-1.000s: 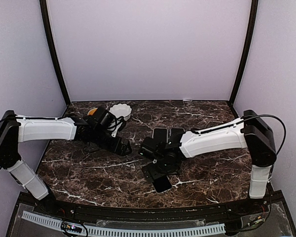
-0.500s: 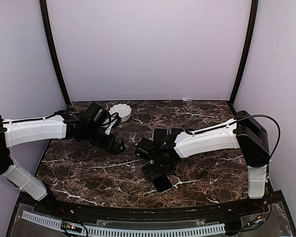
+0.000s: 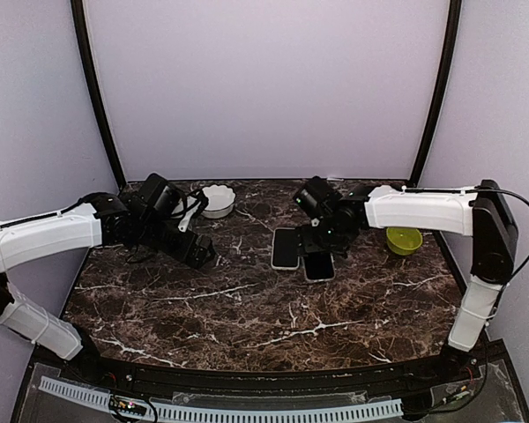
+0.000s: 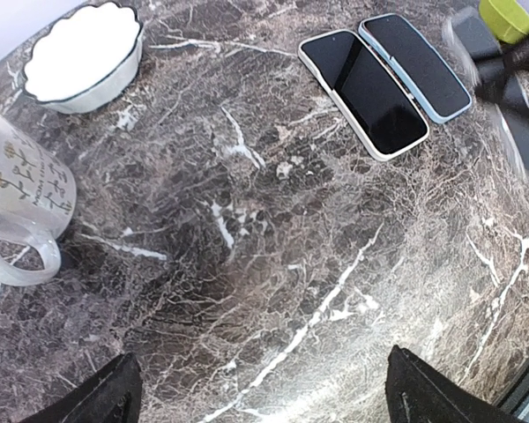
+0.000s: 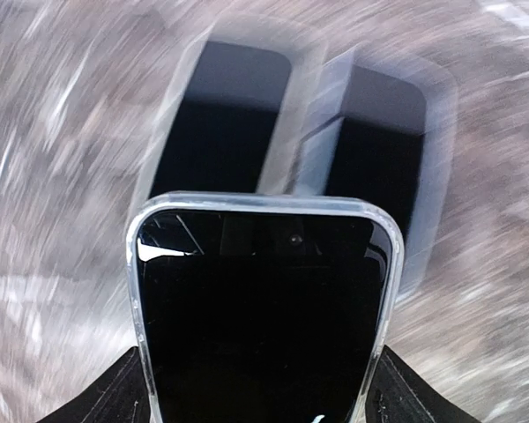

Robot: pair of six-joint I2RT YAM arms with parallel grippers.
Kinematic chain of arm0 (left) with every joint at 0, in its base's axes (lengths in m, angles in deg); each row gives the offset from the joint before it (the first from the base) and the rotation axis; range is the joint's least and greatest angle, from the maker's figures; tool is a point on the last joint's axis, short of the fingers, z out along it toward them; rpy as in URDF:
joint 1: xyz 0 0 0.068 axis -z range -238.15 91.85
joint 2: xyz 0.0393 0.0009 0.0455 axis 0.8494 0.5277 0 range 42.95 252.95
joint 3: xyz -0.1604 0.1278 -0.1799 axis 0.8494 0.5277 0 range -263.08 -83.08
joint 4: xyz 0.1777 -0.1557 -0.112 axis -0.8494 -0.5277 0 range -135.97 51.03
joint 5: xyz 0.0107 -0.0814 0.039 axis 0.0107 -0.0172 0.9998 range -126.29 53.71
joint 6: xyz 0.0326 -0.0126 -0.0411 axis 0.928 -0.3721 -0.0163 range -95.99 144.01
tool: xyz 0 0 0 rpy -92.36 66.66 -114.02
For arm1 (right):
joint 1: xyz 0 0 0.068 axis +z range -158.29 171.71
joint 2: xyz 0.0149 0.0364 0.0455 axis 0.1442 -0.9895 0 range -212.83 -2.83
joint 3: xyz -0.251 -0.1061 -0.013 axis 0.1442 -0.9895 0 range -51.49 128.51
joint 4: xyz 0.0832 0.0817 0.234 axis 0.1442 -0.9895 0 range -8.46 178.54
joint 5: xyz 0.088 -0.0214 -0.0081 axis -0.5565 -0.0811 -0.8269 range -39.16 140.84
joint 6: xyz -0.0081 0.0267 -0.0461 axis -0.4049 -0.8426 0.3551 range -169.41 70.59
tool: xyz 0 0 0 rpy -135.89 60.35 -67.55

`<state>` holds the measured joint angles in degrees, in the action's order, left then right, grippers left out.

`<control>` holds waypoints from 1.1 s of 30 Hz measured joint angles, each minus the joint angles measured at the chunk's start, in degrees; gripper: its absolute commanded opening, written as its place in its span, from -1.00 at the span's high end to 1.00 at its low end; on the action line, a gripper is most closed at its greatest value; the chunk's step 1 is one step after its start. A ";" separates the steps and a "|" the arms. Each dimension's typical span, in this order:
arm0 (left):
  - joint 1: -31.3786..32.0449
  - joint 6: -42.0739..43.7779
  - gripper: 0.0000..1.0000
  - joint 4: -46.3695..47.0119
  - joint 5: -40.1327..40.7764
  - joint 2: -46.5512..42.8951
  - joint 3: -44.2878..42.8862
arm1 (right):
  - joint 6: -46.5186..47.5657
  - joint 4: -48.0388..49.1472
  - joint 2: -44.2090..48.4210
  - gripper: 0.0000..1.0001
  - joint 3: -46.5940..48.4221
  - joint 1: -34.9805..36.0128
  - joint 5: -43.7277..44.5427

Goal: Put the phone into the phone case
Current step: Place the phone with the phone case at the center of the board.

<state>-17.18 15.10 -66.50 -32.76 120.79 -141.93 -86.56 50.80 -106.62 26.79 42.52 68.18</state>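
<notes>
right jaws closed on the phone (image 5: 260, 308), clear rim round it, upper centre of the top view. Two more lie flat, side by side on the worktop (image 3: 203, 308) just beside it: white-rimmed phone (image 4: 363, 92), blue-rimmed phone (image 4: 414, 66). left jaws wide open, empty, left of centre near the mug (image 4: 22, 198).

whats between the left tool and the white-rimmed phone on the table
Nothing. In the left wrist view only bare marble table runs from the left tool to the white-rimmed phone.
</notes>
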 measured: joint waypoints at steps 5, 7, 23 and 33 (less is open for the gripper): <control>0.00 0.83 -0.98 -0.02 1.07 -1.18 0.00 | 4.37 0.90 -0.37 -0.04 0.07 -13.42 2.62; 0.00 0.98 -0.97 -0.02 1.46 -1.18 0.02 | 5.95 1.09 -2.01 -0.03 0.07 -17.55 2.67; 0.00 1.25 -0.97 -0.31 1.92 0.37 0.07 | 12.13 2.12 -11.85 0.00 1.57 -24.06 -2.91; 0.00 1.25 -0.97 -0.48 1.95 0.87 0.07 | 12.15 3.34 -14.40 -0.13 4.79 -25.90 -5.86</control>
<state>-17.18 16.34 -66.98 -30.82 121.66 -141.86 -74.41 54.15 -121.02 31.58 16.62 62.32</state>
